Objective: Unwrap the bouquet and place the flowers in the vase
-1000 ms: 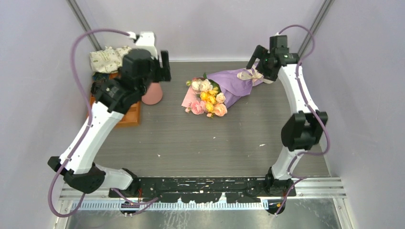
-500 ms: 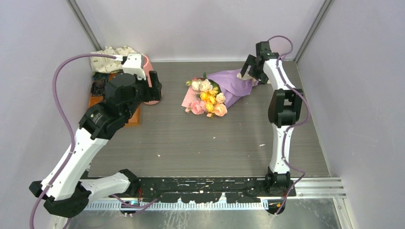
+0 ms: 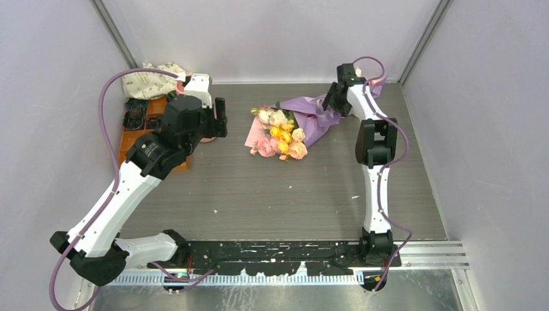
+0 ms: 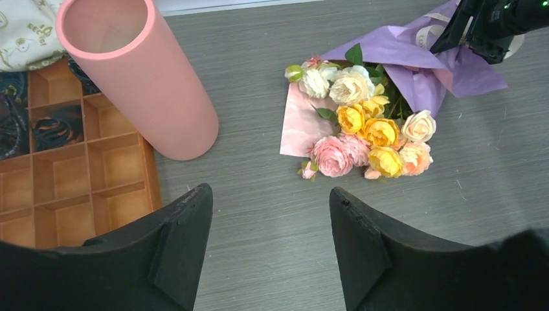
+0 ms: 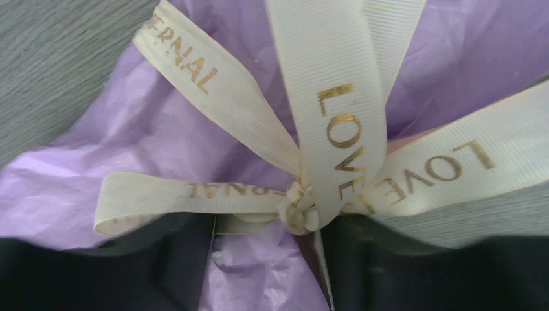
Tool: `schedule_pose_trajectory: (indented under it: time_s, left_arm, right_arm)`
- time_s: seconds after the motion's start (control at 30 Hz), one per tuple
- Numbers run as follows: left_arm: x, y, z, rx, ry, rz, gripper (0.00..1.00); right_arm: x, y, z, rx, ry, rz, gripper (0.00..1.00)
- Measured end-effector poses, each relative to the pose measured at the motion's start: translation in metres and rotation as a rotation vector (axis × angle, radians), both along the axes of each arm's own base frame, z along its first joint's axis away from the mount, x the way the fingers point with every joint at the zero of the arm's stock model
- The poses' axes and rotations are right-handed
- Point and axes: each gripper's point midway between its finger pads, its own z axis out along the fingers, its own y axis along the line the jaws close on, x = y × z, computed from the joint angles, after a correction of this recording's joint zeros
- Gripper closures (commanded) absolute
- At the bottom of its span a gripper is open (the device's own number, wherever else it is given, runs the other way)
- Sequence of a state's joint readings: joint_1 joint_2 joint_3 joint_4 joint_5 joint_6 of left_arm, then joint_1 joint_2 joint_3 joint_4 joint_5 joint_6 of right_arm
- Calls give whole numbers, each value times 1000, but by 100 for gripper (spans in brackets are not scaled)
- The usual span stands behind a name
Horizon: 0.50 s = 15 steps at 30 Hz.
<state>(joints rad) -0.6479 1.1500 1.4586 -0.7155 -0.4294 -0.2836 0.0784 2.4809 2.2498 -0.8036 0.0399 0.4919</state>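
The bouquet [image 3: 304,120] lies on the table, purple paper cone pointing back right. Its flowers [image 4: 366,129], pink, yellow and cream roses, spill toward the front left. My right gripper [image 3: 331,100] is at the tied end. In the right wrist view the right gripper [image 5: 268,227] has its fingers [image 5: 175,259] pressed on both sides of the purple-wrapped stem end, just under the knot of the cream ribbon [image 5: 336,129]. The pink vase [image 4: 149,91] stands upright left of the bouquet. My left gripper [image 4: 270,194] hangs open and empty above bare table between the vase and the flowers, and in the top view the left gripper [image 3: 219,118] covers most of the vase.
An orange compartment tray [image 4: 84,175] sits directly left of the vase, with dark items in its far cells. A patterned cloth bag [image 3: 152,78] lies in the back left corner. Walls close in on the left, back and right.
The right arm has stretched down over the bouquet's tied end and its jaws have narrowed around the wrapped stems. The left arm came down a little beside the vase.
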Motion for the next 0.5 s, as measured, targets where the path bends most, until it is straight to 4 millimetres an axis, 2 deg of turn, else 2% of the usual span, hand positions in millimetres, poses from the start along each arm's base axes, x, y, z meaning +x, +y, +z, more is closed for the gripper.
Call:
schedule_pose_trajectory:
  time_s: [0.2,0.23,0.3,0.37,0.5]
  left_arm:
    - [-5,4,1,-4,-6,0,34]
    - [-7,5,3,-8,-10,0,34]
    - [-11,9,7,-16,-21,0,34]
    - [-16,12,12,-28,-36,0,34]
    - [-26,17,20,-49,-56,-11,34]
  right_arm:
    - [-2,31,-4,8,-10,41,91]
    - [-3,37,-7,12,-11,41,95]
    - [-6,45,-5,24,-25,39,99]
    - [-18,50,0,19,-21,47,99]
    - [-69,65,-3,-11,47,65,99]
